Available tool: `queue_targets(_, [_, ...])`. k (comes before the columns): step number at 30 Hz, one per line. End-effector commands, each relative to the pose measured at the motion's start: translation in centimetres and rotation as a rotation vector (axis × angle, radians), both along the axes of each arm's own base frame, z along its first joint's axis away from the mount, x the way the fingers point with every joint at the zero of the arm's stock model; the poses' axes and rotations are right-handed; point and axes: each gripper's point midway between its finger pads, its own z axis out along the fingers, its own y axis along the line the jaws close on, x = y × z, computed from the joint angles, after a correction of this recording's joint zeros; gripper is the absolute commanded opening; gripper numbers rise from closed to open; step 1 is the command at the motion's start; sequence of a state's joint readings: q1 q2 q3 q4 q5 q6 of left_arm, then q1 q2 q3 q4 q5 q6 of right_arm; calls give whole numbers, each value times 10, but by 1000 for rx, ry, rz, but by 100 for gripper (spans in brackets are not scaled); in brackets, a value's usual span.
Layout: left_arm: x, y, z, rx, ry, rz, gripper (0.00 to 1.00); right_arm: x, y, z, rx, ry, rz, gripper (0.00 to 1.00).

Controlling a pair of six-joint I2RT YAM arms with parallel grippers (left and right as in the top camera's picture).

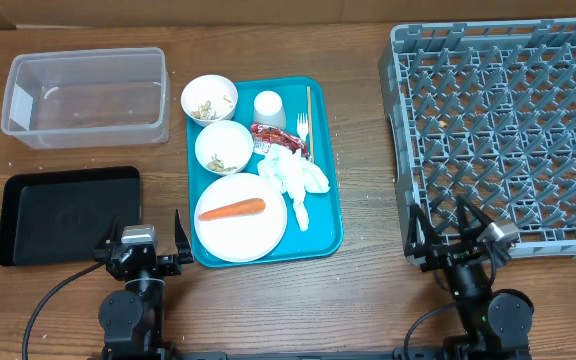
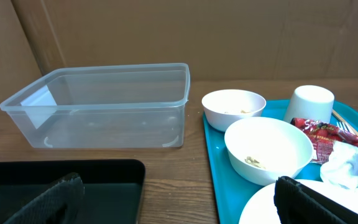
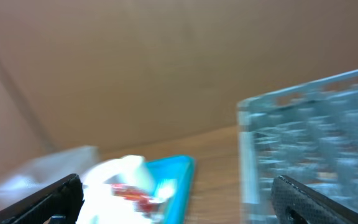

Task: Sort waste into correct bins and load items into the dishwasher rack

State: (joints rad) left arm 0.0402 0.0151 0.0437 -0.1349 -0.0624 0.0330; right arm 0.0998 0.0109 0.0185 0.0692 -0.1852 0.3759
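On the teal tray [image 1: 324,215] a white plate [image 1: 238,236] carries an orange carrot [image 1: 232,209]. Two bowls [image 1: 209,98] [image 1: 224,147] hold food scraps. A white cup [image 1: 269,108], chopstick [image 1: 308,103], fork [image 1: 303,127], red wrapper [image 1: 268,131] and crumpled tissue [image 1: 294,175] lie beside them. The clear tub [image 1: 85,97] and black tray [image 1: 68,213] are on the left, the grey dishwasher rack [image 1: 508,130] on the right. My left gripper [image 1: 141,245] stands open at the near edge between the black tray and the plate. My right gripper [image 1: 446,232] is open before the rack's near left corner.
Brown cardboard walls stand behind the table. In the left wrist view the tub [image 2: 104,106], the bowls [image 2: 267,148] and the cup [image 2: 309,102] lie ahead. The right wrist view is blurred, showing the teal tray [image 3: 176,174] and the rack [image 3: 316,137].
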Motion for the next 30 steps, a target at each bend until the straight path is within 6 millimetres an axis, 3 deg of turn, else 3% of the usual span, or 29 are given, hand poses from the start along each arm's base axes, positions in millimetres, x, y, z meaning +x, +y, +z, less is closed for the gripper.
queue_targets(1, [0,0,-2,4,-2,-5,100,-18,39,-1,249,113,284,100])
queue_targets(4, [0,0,-2,4,-2,-5,100,-30,58,-19,315,248,416,100])
queue_targets(12, [0,0,-2,4,-2,-5,100,-29,57,-16,341,250,412,100])
queue_targets(19, [-1,11,-1,55,0,56,100,-13,34,-15,372,219,250,100])
queue_targets(25, [-1,10,-1,55,0,53,100,-12,34,-33,374,293,236,100])
queue_targets(30, [1,-23,2,-52,-19,-129,100,-12,33,-29,374,278,233,100])
